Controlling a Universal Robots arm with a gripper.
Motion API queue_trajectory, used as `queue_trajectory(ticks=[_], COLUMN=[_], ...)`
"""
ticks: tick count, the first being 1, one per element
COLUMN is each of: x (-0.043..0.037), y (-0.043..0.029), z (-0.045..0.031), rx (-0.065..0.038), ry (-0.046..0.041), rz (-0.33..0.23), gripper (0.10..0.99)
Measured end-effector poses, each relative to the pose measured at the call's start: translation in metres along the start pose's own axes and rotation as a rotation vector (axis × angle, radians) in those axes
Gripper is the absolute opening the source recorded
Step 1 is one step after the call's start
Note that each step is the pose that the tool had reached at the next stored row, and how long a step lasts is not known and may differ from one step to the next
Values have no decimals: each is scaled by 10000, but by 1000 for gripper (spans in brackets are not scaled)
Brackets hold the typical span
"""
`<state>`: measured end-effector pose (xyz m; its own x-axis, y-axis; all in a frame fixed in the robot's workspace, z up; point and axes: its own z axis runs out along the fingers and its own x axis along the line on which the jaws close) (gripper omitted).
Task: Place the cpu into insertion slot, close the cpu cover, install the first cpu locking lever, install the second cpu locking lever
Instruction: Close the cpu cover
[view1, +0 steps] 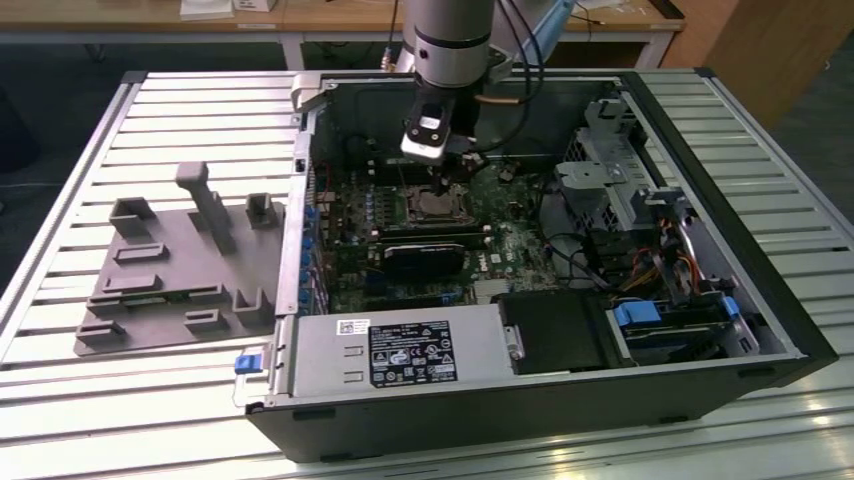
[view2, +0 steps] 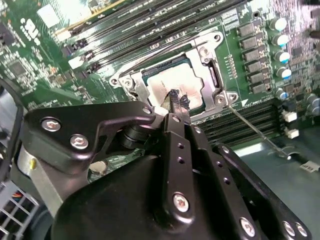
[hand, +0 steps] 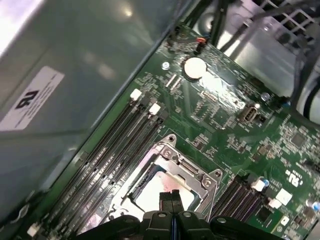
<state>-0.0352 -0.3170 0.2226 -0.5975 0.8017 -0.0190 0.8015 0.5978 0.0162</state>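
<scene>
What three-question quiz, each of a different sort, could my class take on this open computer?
1. True or false: the pale silvery-grey square cpu shows through the window of the thin silvery metal cpu cover.
2. In the first wrist view, the black gripper has fingertips A) apart, B) together, C) clamping a cable.
3. The grey moulded tray lies at the exterior view's ____ of the black computer case.
Key: 1 true; 2 B; 3 left.
</scene>
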Motion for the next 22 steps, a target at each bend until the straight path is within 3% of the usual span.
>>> queue_trajectory(ticks=[22], x=[0], y=[0], z=[2], rx=[-66], ry=[56], rz=[-3465], gripper=[102])
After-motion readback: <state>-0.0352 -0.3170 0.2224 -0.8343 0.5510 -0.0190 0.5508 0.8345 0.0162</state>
